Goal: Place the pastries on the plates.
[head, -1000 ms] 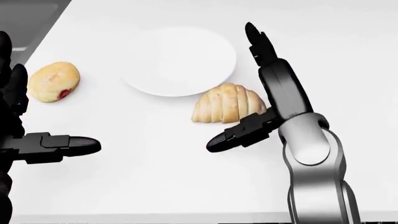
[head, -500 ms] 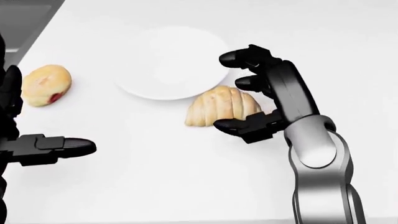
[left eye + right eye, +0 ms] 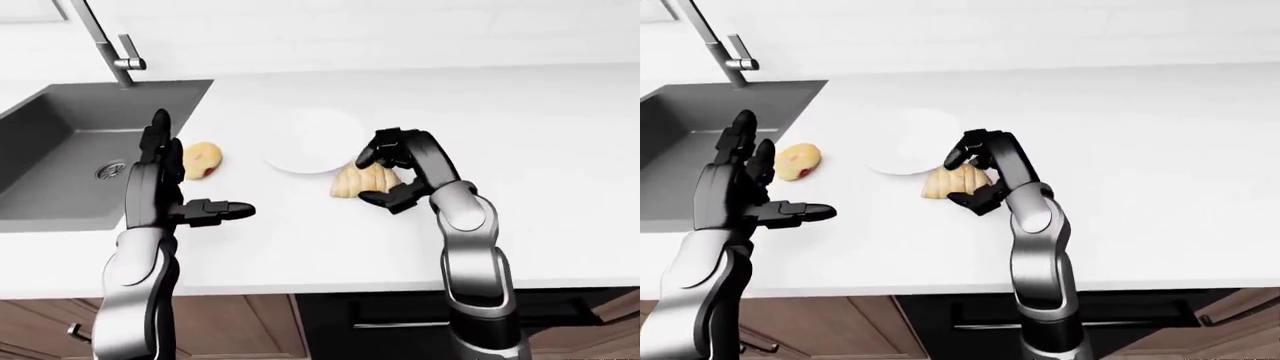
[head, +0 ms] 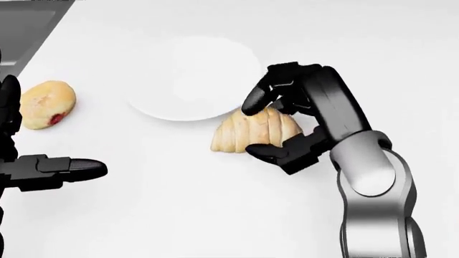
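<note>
Smooth matt white bench (image 3: 560, 150); glossy white plate (image 4: 190, 75); ridged golden crusty pastry (image 4: 247, 129); brushed metal tap (image 3: 105, 41); wood-grain cabinet fronts (image 3: 230, 330).

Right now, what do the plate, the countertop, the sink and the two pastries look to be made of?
Plate: glazed white ceramic by its smooth look, though the render leaves it open. Countertop: matte white, stone or laminate; no grain shows. Sink: dark grey matte basin, perhaps composite, with a metallic drain. Croissant: ridged golden baked dough. Doughnut: pale dough with a red filling spot.
</note>
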Motion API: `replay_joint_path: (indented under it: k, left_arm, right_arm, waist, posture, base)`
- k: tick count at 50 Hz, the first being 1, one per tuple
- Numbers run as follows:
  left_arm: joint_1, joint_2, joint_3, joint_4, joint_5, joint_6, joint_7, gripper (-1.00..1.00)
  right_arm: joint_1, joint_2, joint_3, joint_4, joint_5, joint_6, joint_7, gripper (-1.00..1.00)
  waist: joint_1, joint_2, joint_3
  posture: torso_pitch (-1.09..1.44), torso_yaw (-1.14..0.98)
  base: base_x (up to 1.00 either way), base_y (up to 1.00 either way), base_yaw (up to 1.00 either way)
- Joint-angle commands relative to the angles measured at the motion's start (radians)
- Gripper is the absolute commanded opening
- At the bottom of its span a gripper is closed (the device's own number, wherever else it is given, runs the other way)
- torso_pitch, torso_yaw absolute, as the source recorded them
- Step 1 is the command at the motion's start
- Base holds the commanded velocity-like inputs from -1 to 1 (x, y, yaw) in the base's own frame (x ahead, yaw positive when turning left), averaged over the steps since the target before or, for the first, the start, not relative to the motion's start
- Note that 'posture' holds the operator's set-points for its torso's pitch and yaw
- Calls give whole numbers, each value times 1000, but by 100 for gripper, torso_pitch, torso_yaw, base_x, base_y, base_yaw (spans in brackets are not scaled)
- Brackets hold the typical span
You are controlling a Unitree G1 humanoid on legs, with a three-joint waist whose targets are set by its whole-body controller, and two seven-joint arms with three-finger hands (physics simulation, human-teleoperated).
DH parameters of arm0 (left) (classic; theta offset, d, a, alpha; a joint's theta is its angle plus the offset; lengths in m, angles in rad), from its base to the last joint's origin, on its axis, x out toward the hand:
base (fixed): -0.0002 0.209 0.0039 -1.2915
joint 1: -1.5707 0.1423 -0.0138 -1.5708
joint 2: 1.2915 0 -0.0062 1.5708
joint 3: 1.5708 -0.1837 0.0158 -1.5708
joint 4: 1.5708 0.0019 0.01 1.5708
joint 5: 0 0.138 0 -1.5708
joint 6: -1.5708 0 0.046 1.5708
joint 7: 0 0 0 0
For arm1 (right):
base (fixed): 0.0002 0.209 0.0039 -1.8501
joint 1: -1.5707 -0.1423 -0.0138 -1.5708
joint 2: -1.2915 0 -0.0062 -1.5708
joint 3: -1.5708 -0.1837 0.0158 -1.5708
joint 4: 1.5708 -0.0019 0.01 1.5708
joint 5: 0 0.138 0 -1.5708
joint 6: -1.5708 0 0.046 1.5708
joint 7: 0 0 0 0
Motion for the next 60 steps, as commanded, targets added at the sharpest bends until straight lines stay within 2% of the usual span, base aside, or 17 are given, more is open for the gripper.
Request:
replay_joint_path:
  k: [1,3,4,12,23,30,33,36,37,41,44,47,60]
  left_arm:
    - [-20,11,11,-39,-1,-28,2,100]
    - [-16,12,15,-45,-3,-25,0,100]
    - [-13,13,18,-47,-4,-25,-2,100]
    - [-13,13,15,-32,-4,-37,0,100]
    - [-19,22,28,-50,-16,-15,2,100]
    - [-16,20,26,-38,-16,-29,2,100]
    - [-11,20,26,-35,-14,-33,2,100]
    - [-8,19,26,-34,-14,-37,0,100]
    - [-5,18,27,-34,-15,-39,-1,100]
    - [-4,16,25,-32,-12,-41,-2,100]
    - [0,15,24,-32,-11,-43,-4,100]
    - [4,15,27,-27,-10,-50,-6,100]
    - [8,13,26,-38,-8,-42,-11,100]
  right_arm:
    - [-50,-1,-4,-50,-4,-13,-1,-79]
    - [-67,1,-1,-57,-7,0,6,-99]
    - [-80,3,2,-63,-8,11,14,-100]
    - [-213,12,8,24,8,20,27,-100]
    - [-538,21,-4,369,82,-44,-39,-100]
    - [-627,19,2,423,91,-24,-23,-100]
    - [-724,16,-14,583,119,-81,-65,-100]
    - [-853,6,-32,886,160,-222,-158,-100]
    - [-919,-5,-37,1046,172,-303,-192,-100]
    - [-1050,-19,-45,1377,188,-467,-258,-100]
    - [-1087,-24,-38,1491,168,-504,-286,-100]
    - [-1077,-16,-41,1545,154,-548,-305,-100]
    - [-1015,28,-79,1597,162,-613,-421,-100]
  waist:
    - [1,1,-24]
    - [0,2,-23]
    - [-1,3,-23]
    - [-3,7,-21]
    - [-6,17,-20]
    - [-1,15,-19]
    - [-2,16,-20]
    - [-4,20,-22]
    - [-5,21,-23]
    - [-5,25,-27]
    - [-3,25,-28]
    - [0,24,-27]
    - [4,22,-27]
  posture:
    - [0,0]
    - [0,0]
    - [0,0]
    - [0,0]
    - [0,0]
    - [0,0]
    - [0,0]
    - [0,0]
    - [0,0]
    - [0,0]
    - [0,0]
    - [0,0]
    - [0,0]
  base:
    - [0,0,0]
    - [0,0,0]
    - [0,0,0]
    - [0,0,0]
    - [0,0,0]
    - [0,0,0]
    - [0,0,0]
    - [0,0,0]
    - [0,0,0]
    - [0,0,0]
    - [0,0,0]
    - [0,0,0]
    - [0,0,0]
